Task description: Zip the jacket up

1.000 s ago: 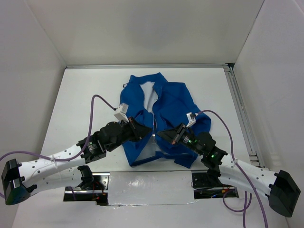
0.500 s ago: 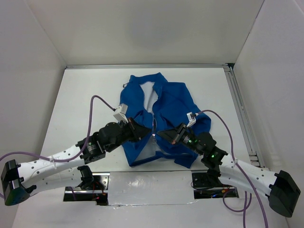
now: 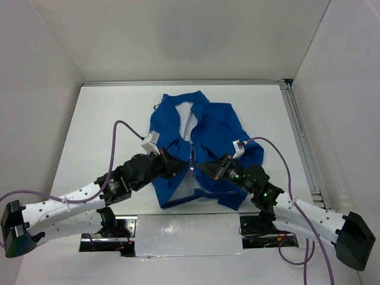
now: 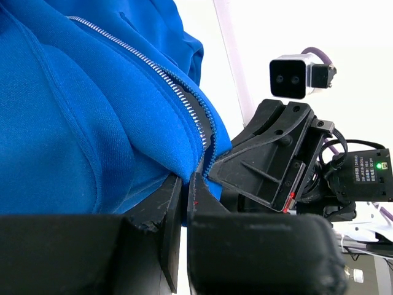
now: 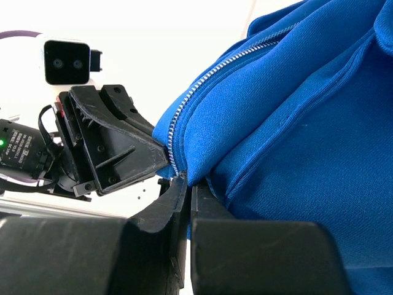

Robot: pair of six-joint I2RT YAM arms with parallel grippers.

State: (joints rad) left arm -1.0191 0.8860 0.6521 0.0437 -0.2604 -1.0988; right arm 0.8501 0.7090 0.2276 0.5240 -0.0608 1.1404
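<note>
The royal-blue jacket (image 3: 208, 127) lies on the white table, collar at the far side, white lining showing at the neck. Its silvery zipper (image 3: 192, 155) runs down the front. My left gripper (image 3: 180, 165) is shut on the jacket's left front edge beside the zipper teeth (image 4: 184, 104); its jaws (image 4: 184, 184) pinch blue fabric. My right gripper (image 3: 202, 168) is shut on the right front edge just by the zipper (image 5: 184, 110), pinching fabric (image 5: 187, 184). The two grippers face each other closely across the zipper line near the lower hem. The zipper pull is not clearly visible.
A metal rail (image 3: 300, 136) runs along the table's right side. White walls close in the back and both sides. Purple cables (image 3: 119, 127) loop above both arms. The arm bases and mounting plates (image 3: 178, 234) sit at the near edge.
Almost nothing differs; the left arm has shifted very slightly, and both grippers stay shut on the jacket's front edges.
</note>
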